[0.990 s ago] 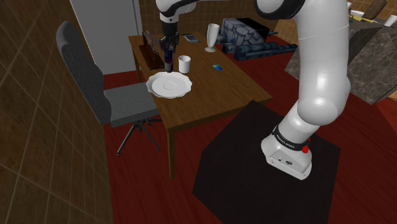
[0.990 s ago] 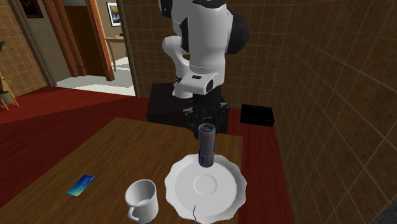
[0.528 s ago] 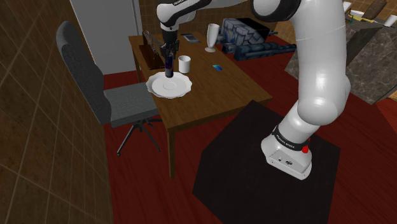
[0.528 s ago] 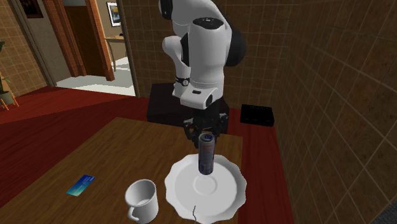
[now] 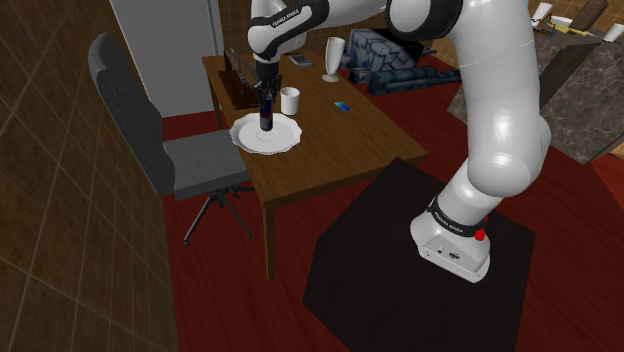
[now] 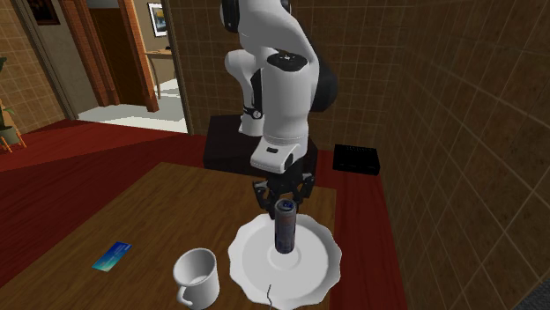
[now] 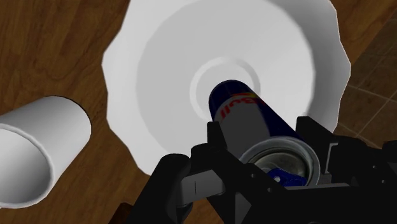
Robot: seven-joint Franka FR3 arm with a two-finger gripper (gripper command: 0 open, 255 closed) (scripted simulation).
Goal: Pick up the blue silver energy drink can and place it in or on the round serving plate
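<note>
A dark blue and silver can point(image 6: 286, 227) with red lettering on its side is clamped upright near its top rim between the two black fingers of the hand point(image 6: 284, 199). The can is placed over the round white plate point(image 6: 247, 257), its base set at the raised ring in the plate's centre. Whether the base is touching the plate or is held just above it cannot be told. In the wrist view the can's silver top and its blue body point(image 7: 245, 114) are seen between the fingers of the hand point(image 7: 273, 153), with the scalloped rim of the plate point(image 7: 159, 76) spread around it. In the shoulder view the hand point(image 5: 266, 95) is seen coming down from above on the can point(image 5: 266, 115), over the plate point(image 5: 285, 140), which is set near the edge of the brown wooden tabletop point(image 5: 330, 140) closest to a grey office chair point(image 5: 130, 110). A white mug point(image 6: 196, 277) is stood just beside the plate without touching it, its mouth turned up and its white inner wall shown; it is also seen in the shoulder view point(image 5: 290, 100) and the wrist view point(image 7: 38, 149). A small blue card point(image 6: 111, 255) is laid flat on the tabletop point(image 6: 159, 211), well apart from the plate. Farther along the tabletop, a tall white stemmed glass point(image 5: 331, 58) is stood upright.
</note>
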